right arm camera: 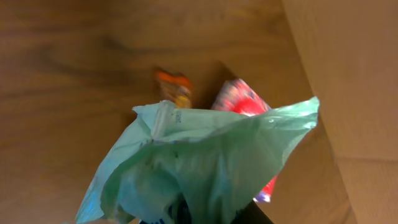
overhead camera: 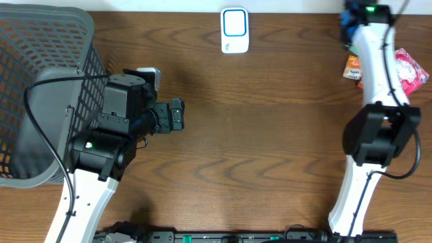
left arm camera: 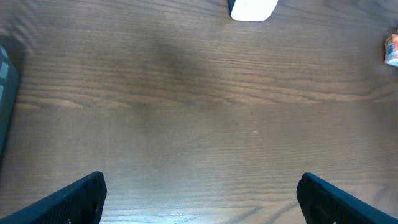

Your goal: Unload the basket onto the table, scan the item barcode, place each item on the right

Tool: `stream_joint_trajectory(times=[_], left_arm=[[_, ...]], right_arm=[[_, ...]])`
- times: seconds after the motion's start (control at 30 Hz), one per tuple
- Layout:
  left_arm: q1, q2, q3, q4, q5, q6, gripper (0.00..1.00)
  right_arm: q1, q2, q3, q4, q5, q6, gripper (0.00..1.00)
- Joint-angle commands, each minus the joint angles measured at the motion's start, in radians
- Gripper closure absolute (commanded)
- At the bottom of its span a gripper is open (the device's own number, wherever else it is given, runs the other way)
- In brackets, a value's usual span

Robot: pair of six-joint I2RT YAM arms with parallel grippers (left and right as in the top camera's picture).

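Right arm (overhead camera: 375, 67) outstretched with green packet (right arm camera: 205, 155)

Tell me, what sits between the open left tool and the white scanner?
Nothing. Only bare wooden table lies between the left tool and the white scanner, clearest in the left wrist view.

A mock shop checkout on a robot bench: grey plastic mesh basket (overhead camera: 81, 47) behind the left gripper (overhead camera: 179, 115), white blue-framed scanner box (overhead camera: 235, 30) ahead, bright foil snack packets (overhead camera: 410, 71) far right.
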Motion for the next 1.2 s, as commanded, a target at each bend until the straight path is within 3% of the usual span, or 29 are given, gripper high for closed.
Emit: stream_joint_trajectory(times=[0.0, 0.07, 0.13, 0.17, 0.2, 0.47, 0.73, 1.03, 1.17], left_arm=[[0.004, -0.001, 0.008, -0.002, 0.006, 0.006, 0.02], [0.004, -0.001, 0.008, -0.002, 0.006, 0.006, 0.02], [0.004, -0.001, 0.008, -0.002, 0.006, 0.006, 0.02], [0.004, -0.001, 0.008, -0.002, 0.006, 0.006, 0.02], [0.004, -0.001, 0.008, -0.002, 0.006, 0.006, 0.02], [0.004, -0.001, 0.008, -0.002, 0.006, 0.006, 0.02], [0.004, -0.001, 0.008, -0.002, 0.006, 0.006, 0.02], [0.004, -0.001, 0.008, -0.002, 0.006, 0.006, 0.02], [0.004, -0.001, 0.008, -0.002, 0.006, 0.006, 0.02]], right_arm=[[-0.056, -0.021, -0.019, -0.031, -0.076, 0.004, 0.92], [-0.079, -0.021, -0.04, -0.048, -0.075, 0.022, 0.83], [-0.098, -0.021, -0.064, -0.064, -0.075, 0.066, 0.63], [-0.101, -0.021, -0.068, -0.071, -0.076, 0.089, 0.29], [-0.105, -0.021, -0.068, -0.085, -0.076, 0.126, 0.01], [-0.064, -0.095, -0.068, -0.166, -0.229, 0.146, 0.01], [0.0, -0.332, -0.068, -0.233, -0.537, 0.146, 0.01], [0.148, -0.544, -0.083, -0.38, -0.565, 0.146, 0.01], [0.236, -0.632, -0.19, -0.374, -0.556, 0.146, 0.01]])
